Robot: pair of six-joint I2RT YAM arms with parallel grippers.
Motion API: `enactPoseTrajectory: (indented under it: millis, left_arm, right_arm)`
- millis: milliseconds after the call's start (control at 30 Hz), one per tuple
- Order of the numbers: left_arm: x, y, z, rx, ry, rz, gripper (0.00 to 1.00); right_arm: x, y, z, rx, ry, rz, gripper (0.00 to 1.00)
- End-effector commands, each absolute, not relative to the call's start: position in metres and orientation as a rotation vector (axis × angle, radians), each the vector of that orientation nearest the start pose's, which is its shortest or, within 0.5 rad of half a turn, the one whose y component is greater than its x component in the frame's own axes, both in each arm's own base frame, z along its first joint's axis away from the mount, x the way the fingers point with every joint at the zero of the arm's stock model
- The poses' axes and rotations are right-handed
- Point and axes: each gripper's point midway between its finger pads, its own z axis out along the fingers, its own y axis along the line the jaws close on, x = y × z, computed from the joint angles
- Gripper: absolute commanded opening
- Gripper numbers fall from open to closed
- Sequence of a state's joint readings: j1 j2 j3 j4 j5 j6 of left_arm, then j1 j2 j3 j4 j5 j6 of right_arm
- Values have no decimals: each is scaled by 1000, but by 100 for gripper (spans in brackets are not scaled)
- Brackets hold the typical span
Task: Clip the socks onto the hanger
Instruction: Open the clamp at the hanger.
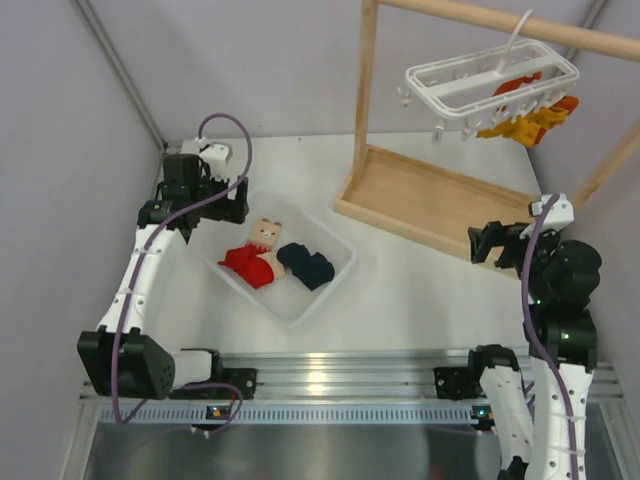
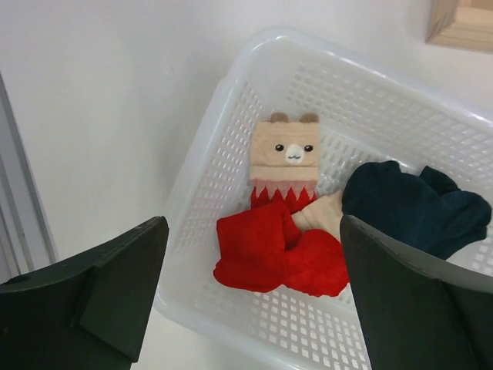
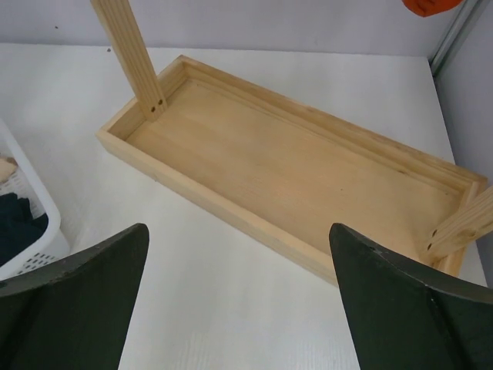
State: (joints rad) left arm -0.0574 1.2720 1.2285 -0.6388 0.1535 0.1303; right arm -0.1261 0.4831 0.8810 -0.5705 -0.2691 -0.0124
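Observation:
The red sock with a beige bear-face part (image 1: 253, 255) and the navy sock (image 1: 307, 265) lie side by side in a white perforated basket (image 1: 335, 272). The left wrist view shows the red sock (image 2: 269, 247) and the navy sock (image 2: 416, 204) touching each other. My left gripper (image 1: 232, 200) is open and empty, above the basket's far left edge; its opening (image 2: 253, 231) frames the red sock from above. The white hanger (image 1: 490, 75) hangs from the wooden rack's top bar at the far right. My right gripper (image 1: 487, 243) is open and empty over the table (image 3: 239, 231), near the rack's base.
The light wooden rack has a tray base (image 1: 430, 200) (image 3: 293, 177), an upright post (image 1: 365, 80) and a top bar. Orange and yellow socks (image 1: 525, 115) are clipped to the hanger. Grey walls close in both sides. A metal rail (image 1: 330, 375) runs along the near edge.

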Motion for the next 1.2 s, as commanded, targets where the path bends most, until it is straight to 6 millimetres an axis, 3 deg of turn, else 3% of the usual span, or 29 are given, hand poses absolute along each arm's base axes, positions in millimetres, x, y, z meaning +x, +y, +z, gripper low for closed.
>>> enactPoseTrajectory:
  millis: [0, 67, 100, 133, 167, 200, 233, 267, 300, 467, 533, 567, 667, 767, 867, 933, 1000, 1033, 1167]
  left_arm:
    - [373, -62, 292, 333, 1990, -198, 98]
    - [372, -80, 315, 384, 1901, -298, 98]
    - [360, -107, 334, 457, 1821, -458, 98]
    - [358, -120, 357, 501, 1703, -514, 98]
    - [346, -140, 359, 581, 1627, -629, 98]
    - [332, -157, 376, 585, 1544, -704, 98]
    - [328, -169, 408, 629, 1354, -691, 98]
    - [323, -182, 401, 652, 1328, -711, 95]
    - [308, -211, 405, 743, 1257, -717, 93]
    - [277, -289, 416, 837, 1076, -806, 84]
    - [278, -304, 418, 815, 1050, -789, 82]
    - [267, -318, 428, 817, 991, -813, 81]
    - [259, -353, 417, 852, 952, -831, 81]
    - [248, -378, 414, 870, 893, -829, 82]
    - [239, -393, 428, 852, 795, -833, 81]
    - [247, -405, 435, 805, 761, -821, 76]
    - [257, -422, 428, 767, 791, -830, 73]
    - [259, -425, 437, 731, 755, -833, 71]
    - [276, -453, 440, 641, 735, -852, 63]
  right_arm:
    - [229, 18, 344, -64, 1634, 157, 100]
    - [230, 16, 350, -39, 1624, 163, 100]
    - [230, 16, 357, -36, 1613, 168, 100]
    - [231, 15, 360, -21, 1610, 178, 100]
    - [232, 17, 363, -23, 1604, 188, 100]
    - [232, 17, 370, -17, 1595, 194, 100]
    - [232, 17, 375, 1, 1583, 207, 100]
    - [232, 19, 380, -5, 1571, 226, 100]
    - [231, 21, 389, -9, 1553, 238, 100]
    - [231, 27, 424, 0, 1490, 303, 100]
    - [232, 28, 433, -1, 1477, 314, 100]
    - [231, 31, 439, -19, 1467, 324, 100]
    - [231, 37, 454, -52, 1439, 348, 99]
    - [238, 38, 459, -41, 1431, 382, 94]
    - [247, 39, 464, -52, 1413, 398, 86]
    - [254, 37, 467, -45, 1414, 400, 80]
    - [254, 38, 478, -70, 1404, 391, 77]
    - [254, 38, 480, -80, 1407, 387, 75]
    - [254, 35, 487, -81, 1409, 359, 72]
